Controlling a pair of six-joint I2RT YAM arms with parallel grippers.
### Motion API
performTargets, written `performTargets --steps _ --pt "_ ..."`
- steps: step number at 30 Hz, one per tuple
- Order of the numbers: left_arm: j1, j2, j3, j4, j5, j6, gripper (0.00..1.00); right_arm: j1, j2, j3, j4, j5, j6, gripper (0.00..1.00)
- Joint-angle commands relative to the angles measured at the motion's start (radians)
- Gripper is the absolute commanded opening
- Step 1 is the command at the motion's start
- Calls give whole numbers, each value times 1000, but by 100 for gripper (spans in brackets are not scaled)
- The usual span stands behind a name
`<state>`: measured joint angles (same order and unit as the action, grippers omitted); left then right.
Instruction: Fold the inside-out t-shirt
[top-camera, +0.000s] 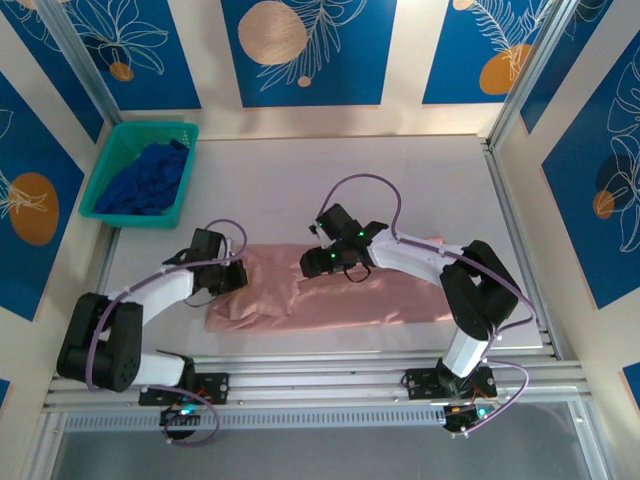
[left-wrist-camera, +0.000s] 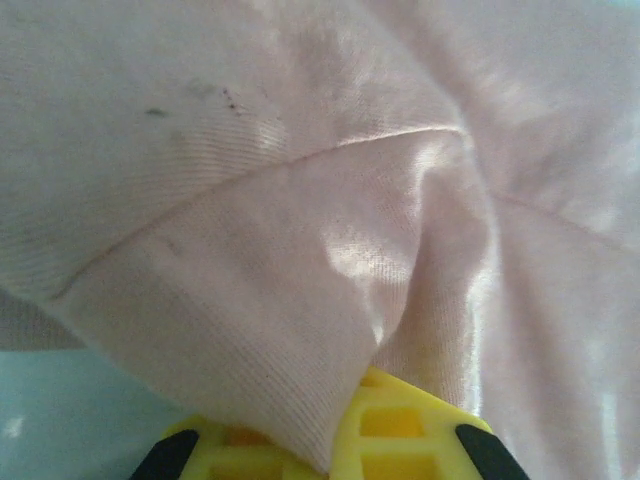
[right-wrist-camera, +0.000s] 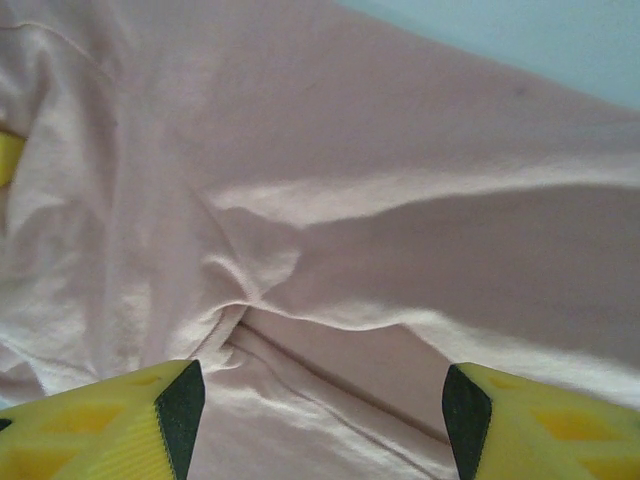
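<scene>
shirt (top-camera: 350, 298) pink, spread across centre of frame | left claw (left-wrist-camera: 325, 450) clenched on shirt fold at left end | right claw (right-wrist-camera: 315, 400) released, fingers apart over shirt

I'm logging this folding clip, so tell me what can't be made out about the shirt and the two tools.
Top view: shirt collar and sleeves, lost in bunched folds.
Left wrist view: left tool tips, cut off by the bottom edge and covered by cloth.
Right wrist view: whether the open right tool touches the shirt; fingers cut by the edge.
</scene>
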<state>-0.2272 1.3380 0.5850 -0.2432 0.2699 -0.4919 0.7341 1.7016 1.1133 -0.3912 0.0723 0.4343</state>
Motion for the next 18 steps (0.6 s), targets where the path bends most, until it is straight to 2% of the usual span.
performTargets --steps 1,7,14,18 --pt "61 -59 52 -68 43 -19 0 -46 -54 -3 -13 17 -32 66" --pt "157 -50 160 -288 -43 29 0 -115 -87 -30 13 -7 -46 66" --pt "215 -12 292 -454 -119 103 0 -197 -130 -65 52 -62 -36 66" --pt "223 37 425 -582 -257 212 0 -218 -143 -85 73 -75 -29 66"
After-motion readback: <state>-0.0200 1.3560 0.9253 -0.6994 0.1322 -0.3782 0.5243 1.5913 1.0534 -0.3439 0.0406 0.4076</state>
